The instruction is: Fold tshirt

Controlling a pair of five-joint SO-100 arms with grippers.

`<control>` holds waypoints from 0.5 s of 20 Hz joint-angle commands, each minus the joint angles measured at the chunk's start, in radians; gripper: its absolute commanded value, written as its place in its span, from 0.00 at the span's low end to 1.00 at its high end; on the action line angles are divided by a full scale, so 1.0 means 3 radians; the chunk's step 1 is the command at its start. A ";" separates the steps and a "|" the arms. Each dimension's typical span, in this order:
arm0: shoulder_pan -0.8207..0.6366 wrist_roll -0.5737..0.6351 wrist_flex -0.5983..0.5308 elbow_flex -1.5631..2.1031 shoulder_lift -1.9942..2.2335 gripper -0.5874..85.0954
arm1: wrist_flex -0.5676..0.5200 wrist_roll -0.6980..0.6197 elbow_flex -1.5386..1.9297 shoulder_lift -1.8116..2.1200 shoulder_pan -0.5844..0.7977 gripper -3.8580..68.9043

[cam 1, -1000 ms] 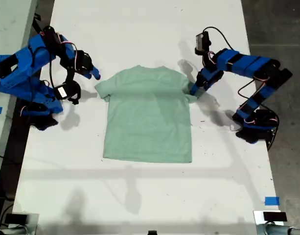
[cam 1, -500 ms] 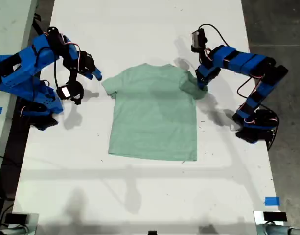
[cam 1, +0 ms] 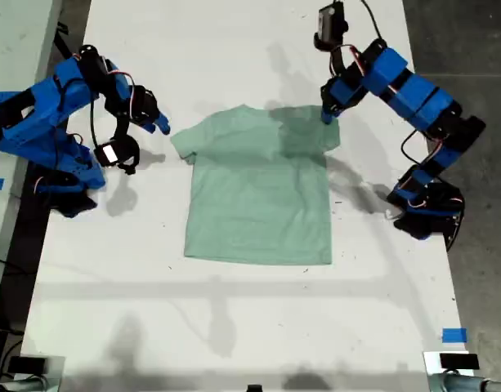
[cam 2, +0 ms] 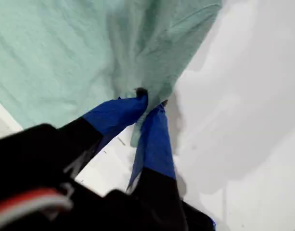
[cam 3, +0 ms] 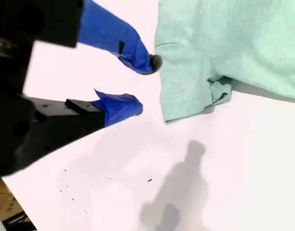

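Cloth bunches between the blue fingers of my first claw (cam 2: pixel 149 103), which is clenched on the sleeve of the tshirt (cam 2: pixel 65 48); the first wrist view shows the fabric gathered into folds that run up from the pinch. In the exterior view this claw (cam 1: pixel 328 114) sits at the shirt's upper corner on the exterior view's right, with the sleeve lifted off the counter (cam 1: pixel 234 327) and a shadow thrown over the cloth beside it.

My second claw (cam 3: pixel 135 84) is released, its two blue fingers spread with bare white surface between them. One fingertip (cam 3: pixel 149 62) hovers well above the counter, near the edge of the other sleeve in the second wrist view. In the exterior view this claw (cam 1: pixel 156 124) hangs just beside the sleeve on the exterior view's left.

Pale mint-green and plain, the tshirt (cam 1: pixel 258 188) lies spread flat on the white counter between the two arms, collar toward the far edge and hem toward the near edge, roughly central across the counter's width. Blue tape (cam 1: pixel 454 335) marks the counter near the lower corner on the exterior view's right.
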 commanded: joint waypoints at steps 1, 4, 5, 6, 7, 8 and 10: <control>0.0097 -0.0036 -0.0026 -0.0026 -0.0005 0.13 | 0.0056 0.0337 -0.0982 -0.0450 -0.0460 0.05; 0.0128 -0.0066 -0.0026 -0.0020 0.0005 0.13 | -0.0256 0.0629 -0.1437 -0.1018 -0.0803 0.05; 0.0138 -0.0077 -0.0026 -0.0015 0.0005 0.13 | -0.0424 0.0716 -0.1437 -0.1130 -0.0890 0.05; 0.0143 -0.0082 -0.0026 -0.0010 0.0005 0.13 | -0.0583 0.0803 -0.1442 -0.1258 -0.0966 0.05; 0.0148 -0.0082 -0.0026 -0.0005 0.0005 0.13 | -0.0741 0.0864 -0.1457 -0.1406 -0.1043 0.05; 0.0159 -0.0087 -0.0026 0.0000 0.0005 0.13 | -0.0900 0.0936 -0.1462 -0.1549 -0.1110 0.05; 0.0164 -0.0092 -0.0041 0.0015 0.0005 0.13 | -0.1350 0.1079 -0.1462 -0.1815 -0.1263 0.05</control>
